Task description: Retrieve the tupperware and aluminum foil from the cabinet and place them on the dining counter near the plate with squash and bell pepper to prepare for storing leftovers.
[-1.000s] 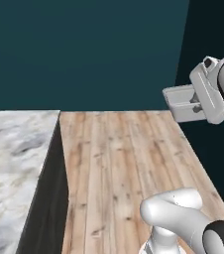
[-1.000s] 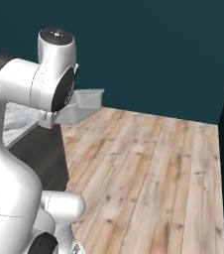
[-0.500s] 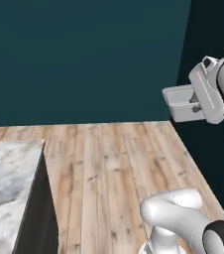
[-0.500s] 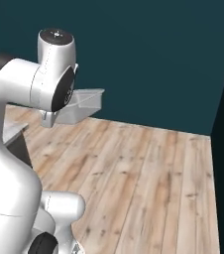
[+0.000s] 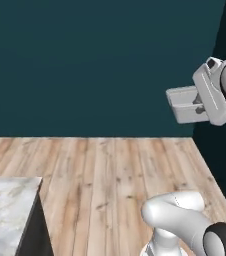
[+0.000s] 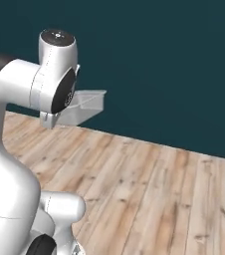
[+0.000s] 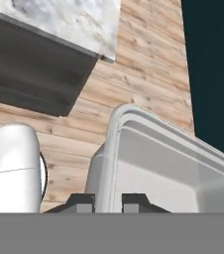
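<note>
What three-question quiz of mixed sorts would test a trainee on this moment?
1. True or false: the pincer is shut on the tupperware.
2. The floor is: A tile, B wooden planks, C carpet.
3. Fill in: a corner of the dining counter has a ___ top.

Key: 1 true; 2 B; 3 marble.
</note>
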Motion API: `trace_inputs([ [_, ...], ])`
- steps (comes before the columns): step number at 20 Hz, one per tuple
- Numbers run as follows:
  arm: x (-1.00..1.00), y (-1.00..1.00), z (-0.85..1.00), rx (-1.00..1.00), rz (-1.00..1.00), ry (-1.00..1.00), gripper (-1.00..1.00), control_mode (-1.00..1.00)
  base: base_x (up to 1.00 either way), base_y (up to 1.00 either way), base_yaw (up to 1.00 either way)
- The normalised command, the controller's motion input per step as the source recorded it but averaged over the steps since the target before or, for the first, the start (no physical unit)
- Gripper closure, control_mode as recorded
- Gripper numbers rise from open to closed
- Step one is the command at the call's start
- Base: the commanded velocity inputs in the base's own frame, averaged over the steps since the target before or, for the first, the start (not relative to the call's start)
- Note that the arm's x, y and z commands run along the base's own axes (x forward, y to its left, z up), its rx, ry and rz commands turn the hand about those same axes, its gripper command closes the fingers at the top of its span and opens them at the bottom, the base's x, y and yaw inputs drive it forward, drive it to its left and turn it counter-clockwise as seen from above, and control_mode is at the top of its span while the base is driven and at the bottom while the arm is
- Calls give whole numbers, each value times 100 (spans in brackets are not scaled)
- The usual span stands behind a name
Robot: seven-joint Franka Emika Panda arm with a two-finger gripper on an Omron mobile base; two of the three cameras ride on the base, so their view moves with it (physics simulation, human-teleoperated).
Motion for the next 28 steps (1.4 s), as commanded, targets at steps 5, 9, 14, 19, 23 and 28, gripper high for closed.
trace_inputs([
  [5,0,0,0,0,0,0,100,100,100,0,61],
  [9,0,0,0,0,0,0,100,100,100,-7,65],
  [14,0,0,0,0,0,0,100,100,100,-7,62],
  [19,0,0,0,0,0,0,100,100,100,-8,63],
  [23,0,0,0,0,0,0,100,100,100,-8,63],
  [28,0,0,0,0,0,0,100,100,100,-21,58],
])
